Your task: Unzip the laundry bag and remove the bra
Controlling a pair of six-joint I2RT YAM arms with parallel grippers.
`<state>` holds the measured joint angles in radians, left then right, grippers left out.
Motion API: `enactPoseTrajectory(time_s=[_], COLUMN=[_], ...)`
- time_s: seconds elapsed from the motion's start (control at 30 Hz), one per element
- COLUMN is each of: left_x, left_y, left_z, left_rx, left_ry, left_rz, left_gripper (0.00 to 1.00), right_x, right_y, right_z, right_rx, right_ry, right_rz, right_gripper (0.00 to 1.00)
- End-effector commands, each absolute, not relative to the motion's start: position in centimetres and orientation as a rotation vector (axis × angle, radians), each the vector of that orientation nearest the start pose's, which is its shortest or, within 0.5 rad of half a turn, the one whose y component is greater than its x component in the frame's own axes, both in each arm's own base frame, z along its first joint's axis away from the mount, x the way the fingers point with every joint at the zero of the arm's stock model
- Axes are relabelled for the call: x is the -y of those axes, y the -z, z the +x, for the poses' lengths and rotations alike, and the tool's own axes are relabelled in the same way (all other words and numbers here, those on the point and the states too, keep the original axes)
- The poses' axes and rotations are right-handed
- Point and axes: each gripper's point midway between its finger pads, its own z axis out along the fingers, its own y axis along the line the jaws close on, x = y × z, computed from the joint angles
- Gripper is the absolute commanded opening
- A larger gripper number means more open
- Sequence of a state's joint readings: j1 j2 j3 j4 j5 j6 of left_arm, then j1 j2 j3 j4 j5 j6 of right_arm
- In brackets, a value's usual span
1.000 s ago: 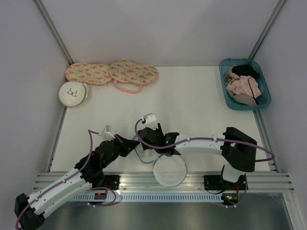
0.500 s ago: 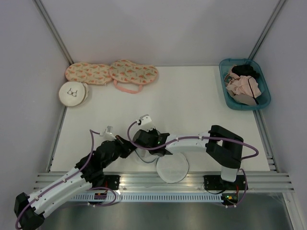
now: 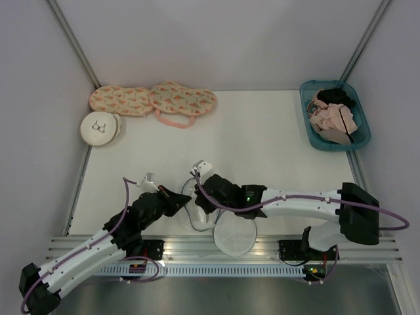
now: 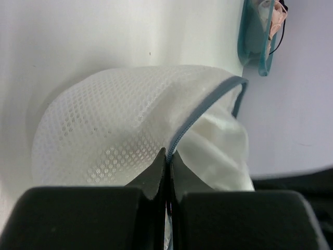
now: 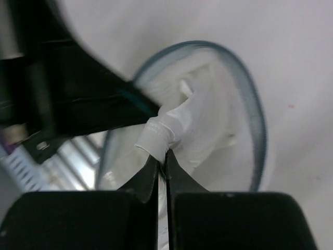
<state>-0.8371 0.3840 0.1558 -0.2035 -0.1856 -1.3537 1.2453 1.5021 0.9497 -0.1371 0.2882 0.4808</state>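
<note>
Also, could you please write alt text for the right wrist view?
The right gripper is shut on a bunch of white fabric, apparently the bra, at the mouth of the open laundry bag, ringed by its dark zipper rim. The dark left gripper pinches that rim from the left.

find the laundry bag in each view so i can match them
Top external: the laundry bag lies bottom centre.
Left wrist: the bag fills the middle, with the left pincer pinching its rim.
Right wrist: the bag gapes open, centre right.
Shared landmark: the dark zipper rim, clearest in both wrist views.
</note>
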Motion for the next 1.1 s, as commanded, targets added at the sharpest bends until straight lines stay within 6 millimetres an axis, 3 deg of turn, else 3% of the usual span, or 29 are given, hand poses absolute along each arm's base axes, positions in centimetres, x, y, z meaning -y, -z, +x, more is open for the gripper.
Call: enactPoseTrajectory(time_s=[0.0,0.03,0.1,0.2,0.23,0.27,0.3,0.33,0.43,0.47,0.6,0.77,0.83,0.87,0.93,0.97,1.03,1.07], left_x=[19.3,19.4,19.6,19.8,19.9,19.9,19.9,19.9,19.7,19.7,19.8,20.0,20.3,20.3,20.5,20.5,20.6,20.6], left_y=[-10.5,-10.4,-10.6,-10.6,-10.6,-10.5,-10.5,-10.5,-10.1,-10.0,-9.5,-9.1,-9.2,-9.3,-9.3,-9.3,-9.3,-9.2], left_z=[17.2,17.3,17.4,17.5,17.5,17.5,17.4,17.4,17.1,17.1,16.7,16.3,16.2,16.1,15.9,15.9,15.7,15.6], left_rx=[-2.071,-2.076,-2.077,-2.086,-2.087,-2.09,-2.092,-2.096,-2.11,-2.111,-2.132,-2.159,-2.166,-2.168,-2.176,-2.177,-2.183,-2.187], left_ry=[1.157,1.152,1.152,1.15,1.151,1.147,1.15,1.147,1.14,1.141,1.148,1.153,1.167,1.17,1.179,1.184,1.191,1.196], left_rz=[-0.731,-0.728,-0.722,-0.716,-0.715,-0.714,-0.712,-0.71,-0.709,-0.71,-0.701,-0.688,-0.677,-0.669,-0.661,-0.656,-0.651,-0.648], left_gripper=[0.02,0.02,0.02,0.02,0.02,0.02,0.02,0.02,0.02,0.02,0.02,0.02,0.02,0.02,0.02,0.02,0.02,0.02], right_x=[-40.7,-40.5,-39.9,-38.3,-37.4,-36.6,-35.6,-34.4,-30.8,-28.3,-22.4,-16.1,-14.4,-12.3,-10.2,-7.9,-7.2,-4.9], right_y=[-16.0,-16.5,-17.9,-19.6,-19.7,-21.4,-21.8,-23.0,-27.0,-29.3,-34.5,-36.2,-37.2,-37.4,-38.7,-38.8,-40.0,-40.5], right_z=[8.4,6.8,5.5,7.0,8.9,9.8,10.9,13.0,15.9,17.4,20.3,23.8,25.2,26.8,28.4,29.9,32.1,33.5], right_rx=[-2.073,-2.067,-2.016,-1.992,-2.001,-1.967,-1.968,-1.945,-1.86,-1.799,-1.633,-1.559,-1.535,-1.518,-1.473,-1.452,-1.434,-1.41], right_ry=[-1.106,-1.183,-1.24,-1.15,-1.035,-1.015,-0.952,-0.852,-0.728,-0.658,-0.511,-0.222,-0.192,-0.131,-0.104,-0.019,-0.02,0.012], right_rz=[-1.032,-1.101,-1.148,-1.047,-0.957,-0.89,-0.837,-0.722,-0.51,-0.378,-0.109,0.176,0.277,0.347,0.425,0.487,0.5,0.554], right_gripper=[0.0,0.0,0.01,0.01,0.0,0.0,0.0,0.0,0.01,0.0,0.01,0.0,0.01,0.0,0.0,0.0,0.0,0.01])
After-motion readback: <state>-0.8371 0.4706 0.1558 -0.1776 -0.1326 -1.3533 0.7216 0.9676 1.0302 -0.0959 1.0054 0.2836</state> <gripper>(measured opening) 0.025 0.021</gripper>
